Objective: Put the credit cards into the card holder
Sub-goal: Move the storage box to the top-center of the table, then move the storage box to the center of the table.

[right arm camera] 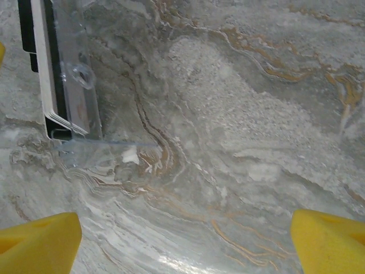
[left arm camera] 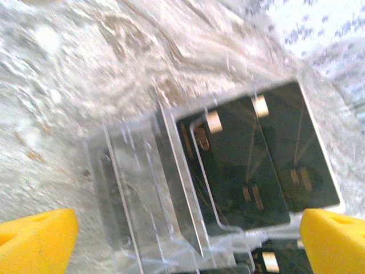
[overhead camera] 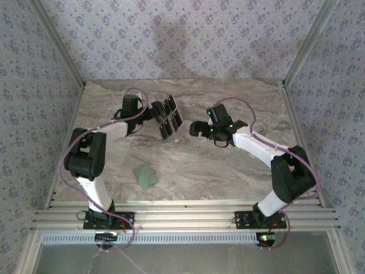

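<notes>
Your left gripper (left arm camera: 185,242) is wide open and holds nothing. It hangs just before the clear acrylic stand (left arm camera: 142,177), where the credit cards (left arm camera: 251,165) lean in overlapping rows. I think the main danger is here: the cards are thin and glossy and lie partly one over another, so when the gripper closes it could take two cards together, or catch the clear wall of the stand in place of a card. Then the stand could slide or tip on the bench (overhead camera: 228,165). Your right gripper (right arm camera: 185,240) is also open and empty, near the other side of the stand, and a careless move could push it. In the left wrist view the long axis of the front cards runs from top to bottom, slightly slanted, with the glossy faces toward the camera. The card holder (overhead camera: 146,174) lies flat near the left arm base, well apart from the cards. I cannot tell whether it is unfolded.
</notes>
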Motion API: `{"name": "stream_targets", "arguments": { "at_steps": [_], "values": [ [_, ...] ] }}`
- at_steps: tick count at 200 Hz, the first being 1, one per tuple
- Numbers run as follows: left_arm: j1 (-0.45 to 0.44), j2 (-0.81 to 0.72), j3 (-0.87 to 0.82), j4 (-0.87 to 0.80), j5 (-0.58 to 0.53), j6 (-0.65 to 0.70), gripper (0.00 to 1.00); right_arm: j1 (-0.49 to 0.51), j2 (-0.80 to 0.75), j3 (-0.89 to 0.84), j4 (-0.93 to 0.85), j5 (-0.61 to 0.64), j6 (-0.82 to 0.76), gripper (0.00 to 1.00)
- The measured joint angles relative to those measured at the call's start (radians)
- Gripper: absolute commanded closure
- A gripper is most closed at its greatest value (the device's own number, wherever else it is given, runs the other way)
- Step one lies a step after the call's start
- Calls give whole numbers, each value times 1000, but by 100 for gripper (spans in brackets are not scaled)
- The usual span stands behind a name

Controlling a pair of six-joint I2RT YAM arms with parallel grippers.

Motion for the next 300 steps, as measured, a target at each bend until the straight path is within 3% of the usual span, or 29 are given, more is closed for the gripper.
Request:
{"name": "stream_targets", "arguments": {
  "at_steps": [45,106,300],
  "values": [
    [81,113,146,25,35,-72,0,0,100,121,24,-34,0,4],
    [85,288,219,45,76,-192,0,0,244,248,97,-93,9,4],
    [-47,347,254,173,68,-298,0,8,319,255,150,-118,57,6]
  ]
}}
